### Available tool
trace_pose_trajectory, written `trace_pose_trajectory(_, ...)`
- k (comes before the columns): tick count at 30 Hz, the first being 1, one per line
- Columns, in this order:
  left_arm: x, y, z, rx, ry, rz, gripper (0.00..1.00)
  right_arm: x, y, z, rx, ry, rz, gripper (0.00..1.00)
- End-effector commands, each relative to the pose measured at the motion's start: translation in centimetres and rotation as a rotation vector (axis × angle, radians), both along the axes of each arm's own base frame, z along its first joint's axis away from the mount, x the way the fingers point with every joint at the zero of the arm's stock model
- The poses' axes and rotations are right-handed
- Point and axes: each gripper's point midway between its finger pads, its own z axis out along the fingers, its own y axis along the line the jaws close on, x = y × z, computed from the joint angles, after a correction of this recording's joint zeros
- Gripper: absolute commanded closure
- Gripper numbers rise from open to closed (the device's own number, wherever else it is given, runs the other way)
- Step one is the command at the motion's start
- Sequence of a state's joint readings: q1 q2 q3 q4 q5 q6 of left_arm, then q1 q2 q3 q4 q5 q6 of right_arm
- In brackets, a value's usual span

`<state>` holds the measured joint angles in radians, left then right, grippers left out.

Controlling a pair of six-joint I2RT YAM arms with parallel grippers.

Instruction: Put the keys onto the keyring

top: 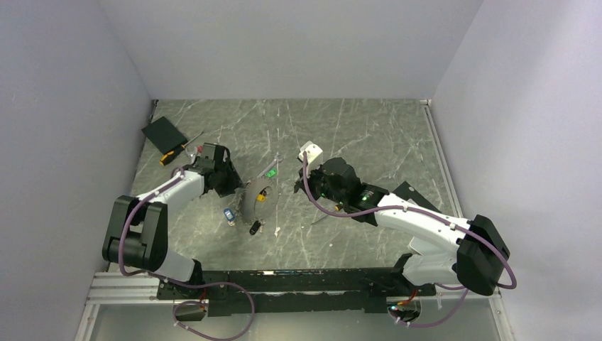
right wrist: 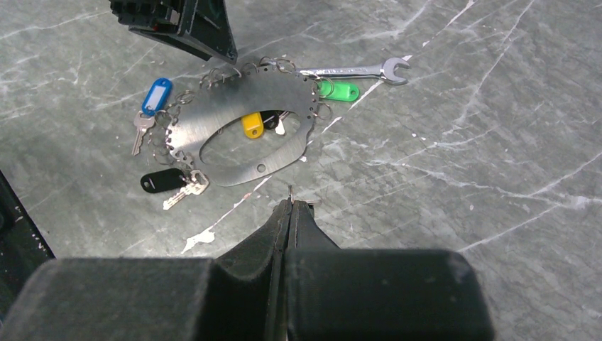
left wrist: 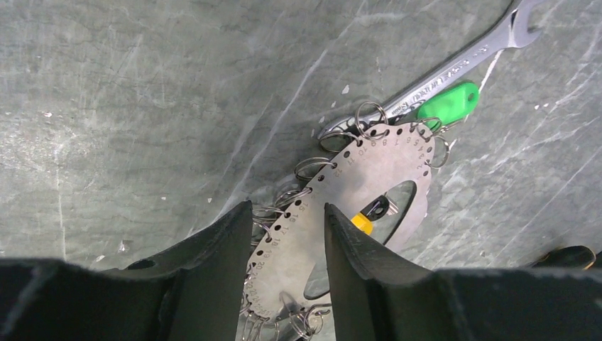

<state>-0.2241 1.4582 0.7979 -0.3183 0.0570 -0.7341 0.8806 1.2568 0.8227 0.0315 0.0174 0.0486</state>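
Left pincer (left wrist: 286,207) half open, astride keyring (left wrist: 369,163) rim, gripping nothing; right pincer (right wrist: 289,206) closed. Step judged: securing keyring. Next: clamp rim firmly, right fetches yellow key (right wrist: 252,126)

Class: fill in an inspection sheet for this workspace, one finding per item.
Surface: grey marbled table, white flecks.
Job's things: keyring lying flat; green key, blue key and black key at its rim, yellow key in its hole.
Clutter: wrench, screwdriver, black pad.
Grippers: left gripper open, fingers either side of the keyring's band; right gripper shut, clear of it.
Cables: purple cables along both arms.
Surroundings: plain walls.
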Motion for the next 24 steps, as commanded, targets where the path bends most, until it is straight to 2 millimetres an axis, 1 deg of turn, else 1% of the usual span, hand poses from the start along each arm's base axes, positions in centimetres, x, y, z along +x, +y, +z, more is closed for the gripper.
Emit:
trace_pose_trajectory(1, 0.1, -0.5, -0.9, -0.016, 0.013, -0.006, 0.55, 0.0, 0.7, 1.5, 0.046, -0.021, 0.009, 1.00)
trace_pose_trajectory(5, -0.1, -0.2, -1.8, 0.004, 0.053, 0.011, 0.56, 0.0, 0.7, 1.5, 0.047, -0.022, 0.009, 1.00)
trace_pose_trajectory(9, -0.3, -0.2, -2.2, 0.008, 0.066, -0.005, 0.56, 0.0, 0.7, 1.3, 0.042, -0.016, 0.009, 1.00)
trace_pose_trajectory(11, -0.5, -0.2, -2.4, 0.013, 0.060, -0.026, 0.53, 0.0, 0.8, 1.3, 0.044, -0.016, 0.011, 1.00)
trace_pose_trajectory(15, -0.5, -0.6, -2.6, 0.005, 0.035, -0.074, 0.43, 0.1, 0.9, 1.3, 0.043, -0.014, 0.013, 1.00)
trace_pose_trajectory(16, -0.5, -0.7, -2.7, -0.001, 0.032, -0.083, 0.43, 0.1, 0.9, 1.3, 0.043, -0.014, 0.013, 1.00)
trace_pose_trajectory(20, -0.7, -1.4, -3.0, -0.031, 0.032, -0.100, 0.56, 0.1, 0.9, 1.1, 0.038, -0.013, 0.013, 1.00)
trace_pose_trajectory(24, -1.1, -1.7, -3.2, -0.041, 0.034, -0.108, 0.66, 0.2, 0.9, 1.0, 0.034, -0.010, 0.010, 1.00)
